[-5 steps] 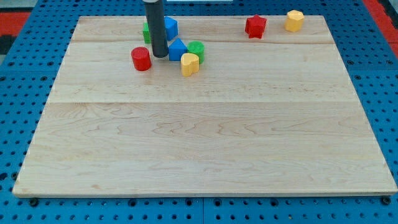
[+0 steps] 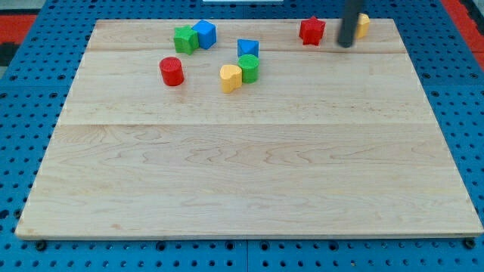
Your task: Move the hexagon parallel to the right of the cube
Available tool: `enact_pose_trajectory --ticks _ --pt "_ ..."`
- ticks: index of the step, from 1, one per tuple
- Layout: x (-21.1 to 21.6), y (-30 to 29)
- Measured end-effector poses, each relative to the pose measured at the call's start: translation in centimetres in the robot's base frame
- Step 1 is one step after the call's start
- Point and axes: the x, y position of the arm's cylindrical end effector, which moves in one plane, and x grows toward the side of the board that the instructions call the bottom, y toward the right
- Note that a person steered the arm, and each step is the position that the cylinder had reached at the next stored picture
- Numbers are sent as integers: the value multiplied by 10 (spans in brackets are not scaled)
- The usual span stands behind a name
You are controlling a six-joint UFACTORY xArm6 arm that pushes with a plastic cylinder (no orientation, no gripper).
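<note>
While my tip [image 2: 346, 45] stands at the view's top right, just beside the yellow hexagon [image 2: 360, 24] on its left and right of the red star [image 2: 311, 30], the step in hand appears to be engaging that hexagon. There is no gripper, only a bare rod holding nothing. The rod rises upright out of frame. The push should go leftward along the surface [image 2: 249, 166] towards the blue cube [image 2: 204, 33], stopping level on its right, clear of the star.

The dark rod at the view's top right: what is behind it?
A yellow block, the hexagon by the task, is partly visible past the rod's right edge; its left side is covered. My tip rests between it and the red block.
</note>
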Motion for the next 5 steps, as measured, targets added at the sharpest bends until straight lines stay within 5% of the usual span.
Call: enact_pose_trajectory --ticks 1,4,5 --pt "-57 67" --pt "-9 -35" --pt "-32 11"
